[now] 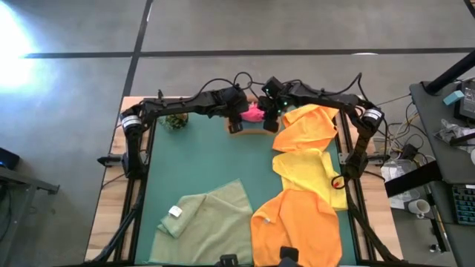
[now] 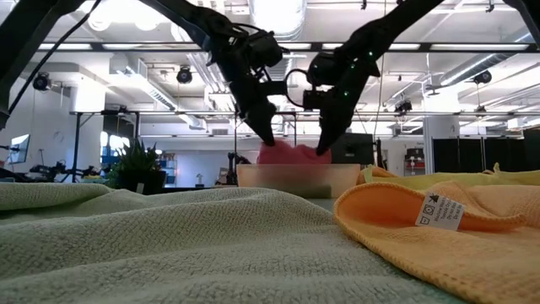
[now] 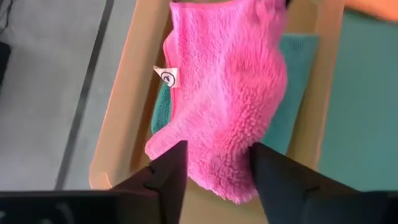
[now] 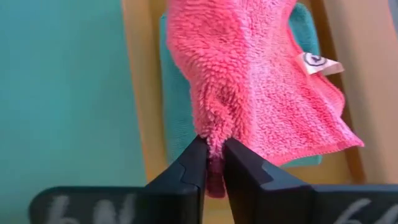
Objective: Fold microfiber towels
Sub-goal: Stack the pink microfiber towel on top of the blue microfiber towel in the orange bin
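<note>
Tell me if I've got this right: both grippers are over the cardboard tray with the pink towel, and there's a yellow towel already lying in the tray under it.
Not quite. The towel under the pink towel in the tray is teal, not yellow; both wrist views show it. The rest stands.

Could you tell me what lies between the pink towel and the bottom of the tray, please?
A teal towel lies there, flat in the tray under the pink towel. Both wrist views show it at the pink towel's edges.

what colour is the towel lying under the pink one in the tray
Teal. The teal towel lies beneath the pink towel in the tray, clearest in the right wrist view.
</note>
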Robot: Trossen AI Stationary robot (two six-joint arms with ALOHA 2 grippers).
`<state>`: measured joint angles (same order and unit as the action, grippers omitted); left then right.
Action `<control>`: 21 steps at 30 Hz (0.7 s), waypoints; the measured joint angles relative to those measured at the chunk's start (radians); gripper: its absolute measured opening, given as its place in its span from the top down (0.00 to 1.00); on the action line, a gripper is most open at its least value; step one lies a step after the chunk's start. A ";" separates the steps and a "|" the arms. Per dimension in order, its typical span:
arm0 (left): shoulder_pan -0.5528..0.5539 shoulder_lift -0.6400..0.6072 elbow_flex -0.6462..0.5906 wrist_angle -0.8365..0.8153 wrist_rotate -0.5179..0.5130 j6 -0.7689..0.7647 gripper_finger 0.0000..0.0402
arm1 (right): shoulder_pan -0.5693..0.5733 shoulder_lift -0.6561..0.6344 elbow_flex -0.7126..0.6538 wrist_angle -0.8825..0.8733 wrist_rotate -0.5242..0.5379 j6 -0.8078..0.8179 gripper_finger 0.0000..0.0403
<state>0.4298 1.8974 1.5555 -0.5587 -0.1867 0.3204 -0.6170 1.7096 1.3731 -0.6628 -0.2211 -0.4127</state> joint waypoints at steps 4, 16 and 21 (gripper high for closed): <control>-0.005 -0.005 0.033 -0.053 0.000 -0.028 0.51 | 0.013 0.000 0.000 -0.013 0.000 0.030 0.80; -0.010 -0.092 0.113 -0.313 -0.004 -0.122 0.48 | 0.013 -0.092 0.000 -0.014 0.000 0.047 0.59; -0.034 -0.182 0.046 -0.397 -0.004 -0.257 0.48 | 0.003 -0.075 0.000 0.115 -0.112 0.099 0.60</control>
<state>0.3958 1.7157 1.6017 -0.9556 -0.1905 0.0629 -0.6136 1.6346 1.3731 -0.5481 -0.3327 -0.3134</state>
